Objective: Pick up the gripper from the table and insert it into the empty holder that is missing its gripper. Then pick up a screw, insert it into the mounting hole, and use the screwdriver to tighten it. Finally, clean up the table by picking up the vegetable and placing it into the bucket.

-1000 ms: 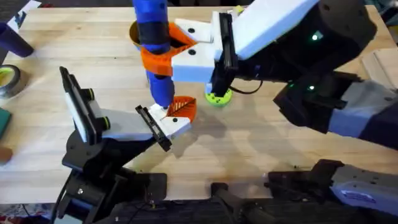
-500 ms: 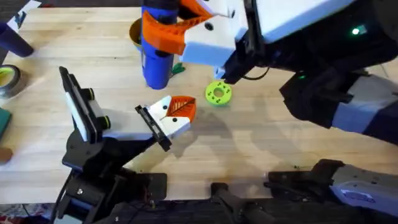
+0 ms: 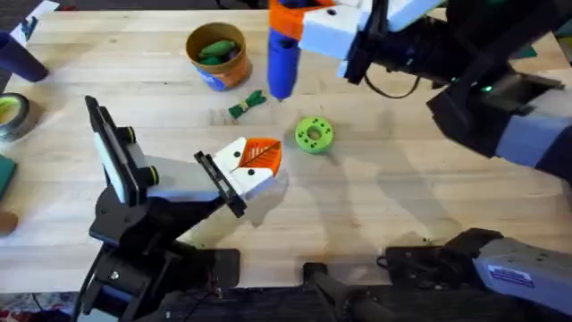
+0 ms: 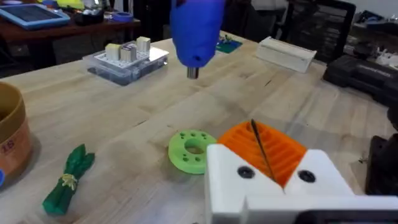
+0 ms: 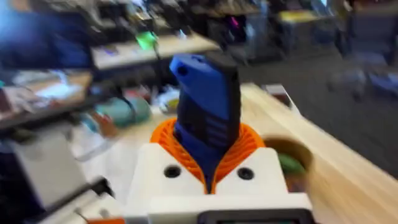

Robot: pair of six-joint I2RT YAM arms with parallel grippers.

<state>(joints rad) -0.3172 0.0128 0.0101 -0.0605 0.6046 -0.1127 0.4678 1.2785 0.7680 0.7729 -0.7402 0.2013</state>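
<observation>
**Right arm is carrying the screwdriver above the table; the vegetable is lying outside the bucket**

Your right arm is stretching across the upper right of the overhead frame, and its right gripper [image 3: 308,20] is pinching the blue screwdriver [image 3: 282,55], which is hanging tip-down at upper centre, clear of the wood. In the right wrist view, the orange pads [image 5: 166,140] are pressing against both sides of the screwdriver's body [image 5: 208,115].

Your left arm is sitting in the lower left of the overhead frame. Its white holder [image 3: 234,183] is resting left of centre with the orange gripper [image 3: 260,156] seated in it. The left gripper [image 4: 273,163] is showing both orange fingers in the left wrist view, pressed together.

The table [image 3: 375,206] is bearing the bucket [image 3: 217,55] at upper left of centre, with green pods lying inside it. The green disc [image 3: 314,135] is lying just right of centre, near the holder. The vegetable [image 3: 247,105] is lying on the wood between the bucket and the disc, touching neither.
</observation>
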